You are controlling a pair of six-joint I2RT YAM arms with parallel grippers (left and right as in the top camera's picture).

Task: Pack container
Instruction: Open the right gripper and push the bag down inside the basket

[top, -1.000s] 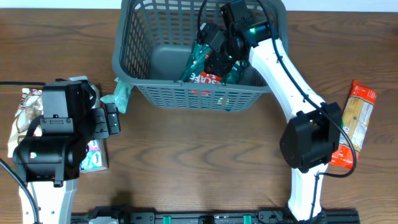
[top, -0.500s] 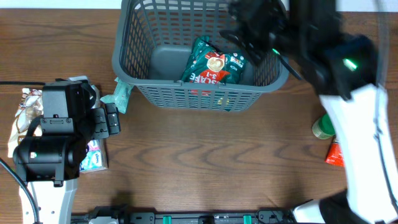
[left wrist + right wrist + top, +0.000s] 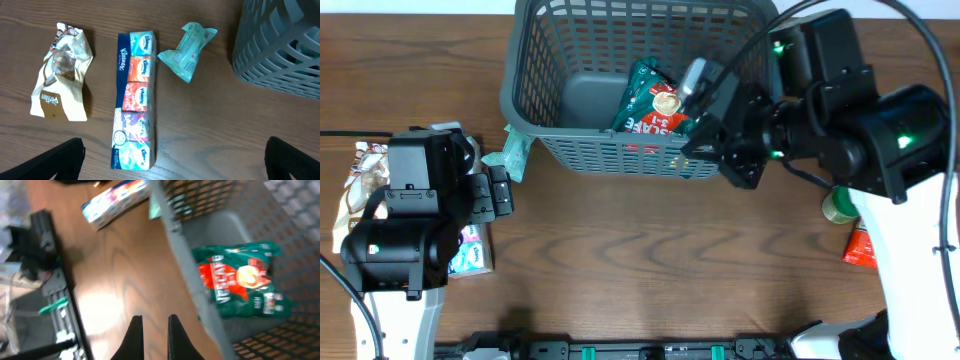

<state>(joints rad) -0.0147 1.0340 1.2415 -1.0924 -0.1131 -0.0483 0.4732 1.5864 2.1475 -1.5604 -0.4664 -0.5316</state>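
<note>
Grey plastic basket sits at the back of the surface, with a green packet now lying inside. The right gripper has let it go, pulled back over the front rim and is slightly open, empty. The left gripper hangs released above the tissue pack, probably the next item.

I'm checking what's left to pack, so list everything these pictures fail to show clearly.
- Overhead: the right arm covers most of the red pack and the round green thing; neither can be identified.
- Overhead: the left arm hides most of the tissues and the beige bag.
- Left wrist: the basket is cut off by the right edge; contents unseen.
- Right wrist: motion blur smears the green bag's print.
</note>
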